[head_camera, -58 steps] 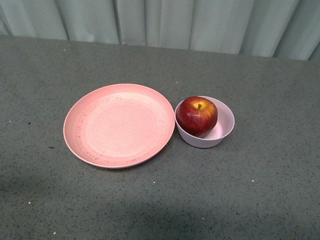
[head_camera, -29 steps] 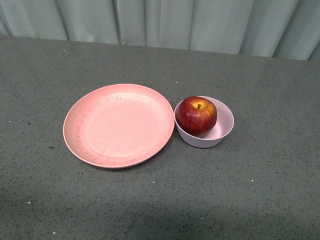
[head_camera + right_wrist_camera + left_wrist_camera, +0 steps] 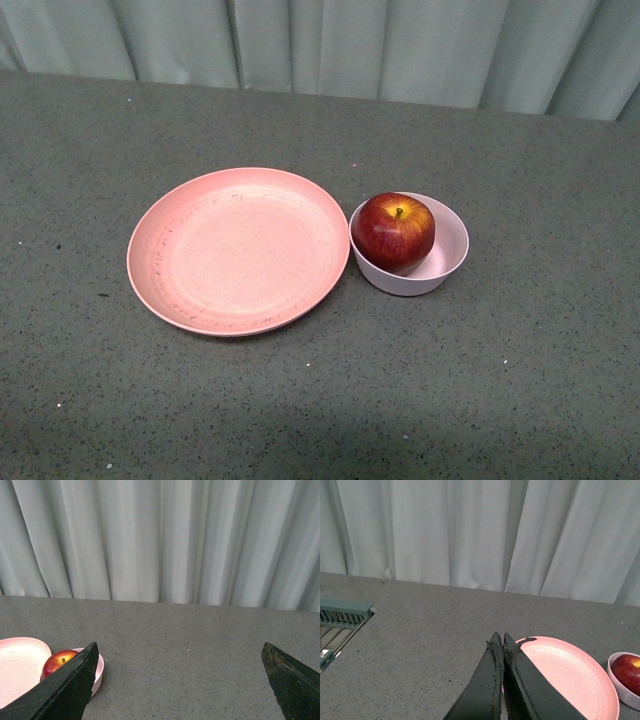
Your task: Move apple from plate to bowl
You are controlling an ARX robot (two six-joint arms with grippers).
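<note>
Apple (image 3: 393,232): in bowl (image 3: 446,262), lower half hidden by the rim. Plate (image 3: 238,250): bare, touching bowl, on tabletop (image 3: 520,380). Left gripper (image 3: 499,642): fingers pressed together, nothing held. Right gripper (image 3: 180,655): spread wide, fingertips cut off by frame.

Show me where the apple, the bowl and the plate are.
apple (image 3: 393,230), front view, on its red side just below the stem.
bowl (image 3: 452,245), front view, on its bare inner wall.
plate (image 3: 240,255), front view, on its flat middle.
</note>
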